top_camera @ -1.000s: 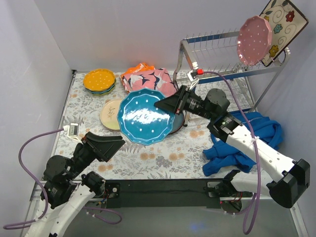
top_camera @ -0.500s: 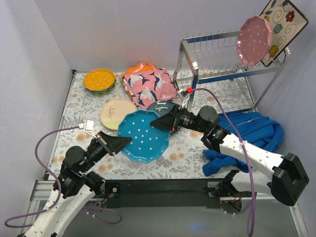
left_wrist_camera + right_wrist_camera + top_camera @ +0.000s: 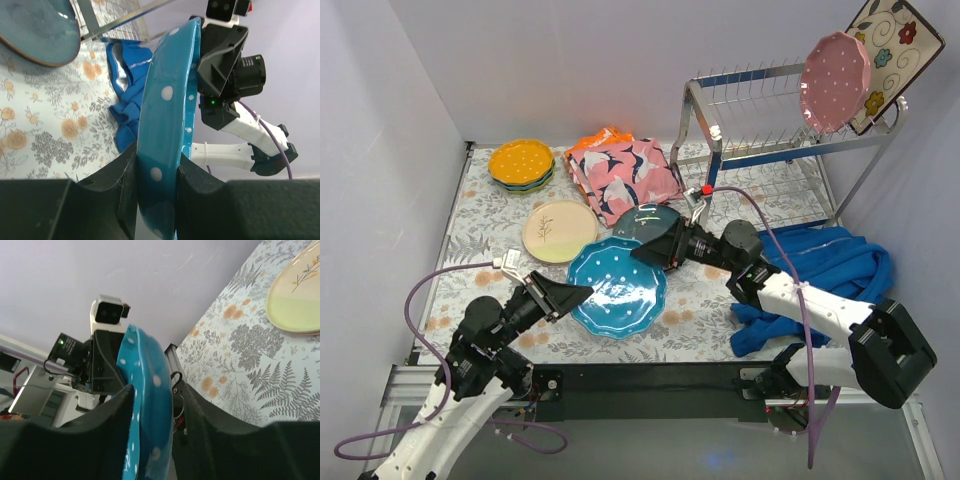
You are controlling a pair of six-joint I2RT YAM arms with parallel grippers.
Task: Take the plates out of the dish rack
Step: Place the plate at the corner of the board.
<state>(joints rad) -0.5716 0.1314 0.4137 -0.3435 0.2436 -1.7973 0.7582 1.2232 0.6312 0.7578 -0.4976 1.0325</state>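
— Where is the blue dotted plate [image 3: 617, 287] sitting right now?
— It's hanging low over the tabletop [image 3: 692, 320], on the arms' side of the dish rack [image 3: 775, 153] and off to its left. Both arms are reaching it. The left hand [image 3: 582, 292] is pinching the rim farthest from the rack, and the right hand [image 3: 645, 252] is opening around the rim facing the rack.
— So both are clamping it?
— Each wrist view is showing the rim between the fingers [image 3: 126, 187], but only the left hand is pressing on it. The plate is spanning the gap from one hand to the other and tilting a little.
— Is it touching down?
— No, the left wrist view is showing the tabletop below it.
— Which hand ought to be letting go?
— I'm guessing the right one, since its arm is lying on the rack side, nearer what's left. The pink dotted plate [image 3: 835, 68] and the square floral plate [image 3: 895, 45] are leaning at the rack's top right corner.
— Is anything crowding them?
— The dark teal plate [image 3: 642, 216] is lying just beneath the right hand, between the blue plate and the rack, and that hand is partly covering it. The cream plate [image 3: 558, 230] and the orange stack [image 3: 521, 163] are lying further left of the rack, apart from both hands
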